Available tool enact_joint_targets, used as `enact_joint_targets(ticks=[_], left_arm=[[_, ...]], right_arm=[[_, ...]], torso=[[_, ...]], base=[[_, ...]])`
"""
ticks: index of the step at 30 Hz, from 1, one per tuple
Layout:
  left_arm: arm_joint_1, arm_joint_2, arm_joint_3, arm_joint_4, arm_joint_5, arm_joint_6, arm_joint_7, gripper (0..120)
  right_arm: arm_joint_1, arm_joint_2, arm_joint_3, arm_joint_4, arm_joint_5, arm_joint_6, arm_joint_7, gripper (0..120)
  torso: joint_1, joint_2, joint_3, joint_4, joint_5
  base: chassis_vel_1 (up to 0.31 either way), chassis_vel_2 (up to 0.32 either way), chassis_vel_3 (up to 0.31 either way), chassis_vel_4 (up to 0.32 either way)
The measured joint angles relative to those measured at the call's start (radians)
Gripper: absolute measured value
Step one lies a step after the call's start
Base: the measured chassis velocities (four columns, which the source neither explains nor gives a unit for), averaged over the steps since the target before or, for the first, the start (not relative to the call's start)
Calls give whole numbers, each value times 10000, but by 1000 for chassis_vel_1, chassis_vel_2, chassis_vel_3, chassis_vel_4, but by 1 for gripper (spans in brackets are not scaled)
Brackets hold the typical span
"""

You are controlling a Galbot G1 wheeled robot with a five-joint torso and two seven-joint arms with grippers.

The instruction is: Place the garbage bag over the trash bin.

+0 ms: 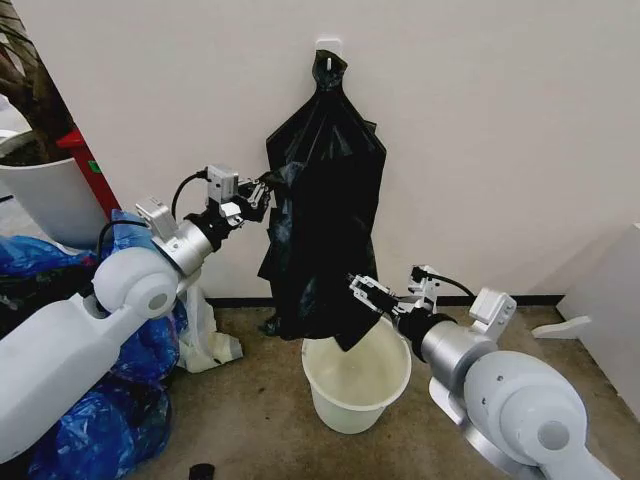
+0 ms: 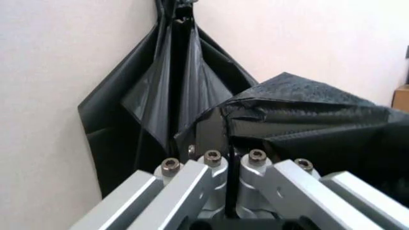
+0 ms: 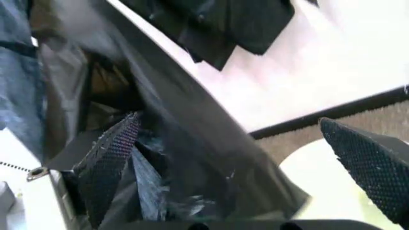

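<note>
1. Garbage bag (image 1: pixel 325 215): thin glossy black plastic, hanging against the white wall (image 1: pixel 500 120) from a wall hook (image 1: pixel 328 50) at 12 o'clock in the head view. It is pinched to a point at the hook, fans out below, and is creased and slack. The lower corner of a second black bag, held by the left gripper, dangles over the trash bin (image 1: pixel 356 385).
2. Trash bin: round cream-white bucket with rolled rim, upright on the brown floor (image 1: pixel 250 420), directly at 6 o'clock from the bag. The second bag's tip overlaps the bin rim at its 10 o'clock edge; I can't tell if it touches.
3. Left gripper (image 1: pixel 262 190): at 9 o'clock of the bag, at the upper-middle edge. In the left wrist view the left gripper (image 2: pixel 227 158) has its jaws closed tight with a fold of black film clamped between them.
4. Right gripper (image 1: pixel 368 297): at 5 o'clock of the bag, just above the bin's rim. In the right wrist view its fingertips (image 3: pixel 367 163) are spread wide apart. Black film lies against one pad, the other pad is clear, so nothing is gripped.
5. Surroundings: blue plastic bags (image 1: pixel 120 400) piled at 8 o'clock and a white plant pot (image 1: pixel 50 200) at 9 o'clock, both behind the left arm. A white bag (image 1: pixel 205 340) sits on the floor between the blue pile and the bin. A white cabinet edge (image 1: pixel 610 300) is at 3 o'clock. None of these block the bin.
</note>
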Motion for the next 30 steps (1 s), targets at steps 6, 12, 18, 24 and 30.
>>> enact_joint_targets(ticks=[6,12,18,24,30], left_arm=[[-64,-22,54,-14,-44,55,-175,0],[-190,-197,477,-97,-23,78,-278,0],[-313,-382,638,-96,-19,81,-343,0],[-587,-381,648,-95,-241,91,-299,0],[-629,-407,664,-48,-337,76,-177,0]], right_arm=[[52,-65,-39,-10,111,-2,-66,100],[523,451,-346,-15,1587,875,551,100],[982,1428,-392,-286,3490,1979,1726,100],[1072,2447,-338,-1056,3641,2485,2578,100],[1381,2712,-125,-1461,3426,2964,3192,100]], torso=[[0,0,0,-1,0],[0,0,0,-1,0],[0,0,0,0,-3],[0,0,1,0,-1],[0,0,1,0,-1]], base=[[0,0,0,0],[0,0,0,0],[0,0,0,0],[0,0,0,0],[0,0,0,0]])
